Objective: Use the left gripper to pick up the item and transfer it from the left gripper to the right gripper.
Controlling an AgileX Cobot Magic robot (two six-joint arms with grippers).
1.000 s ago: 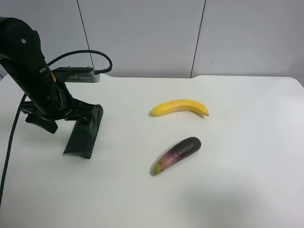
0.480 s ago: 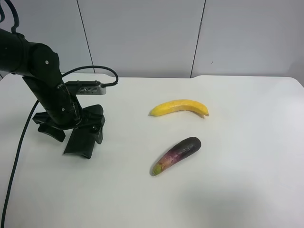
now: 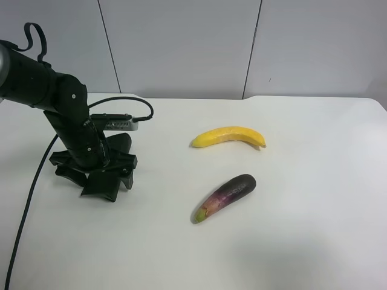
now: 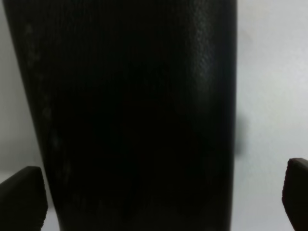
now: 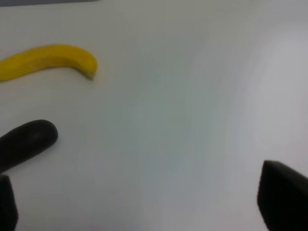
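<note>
No readable text, label, brand, number or sign on anything

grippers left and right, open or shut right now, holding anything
Left gripper: open, jaws either side of the flat black pouch-like case, not gripping.
Right gripper: open, holding nothing.

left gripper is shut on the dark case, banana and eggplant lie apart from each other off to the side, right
Not quite: the left gripper is open, not shut. The left wrist view shows its fingertips standing wide on either side of the dark case. The banana and eggplant do lie apart from each other, off to the side.
</note>
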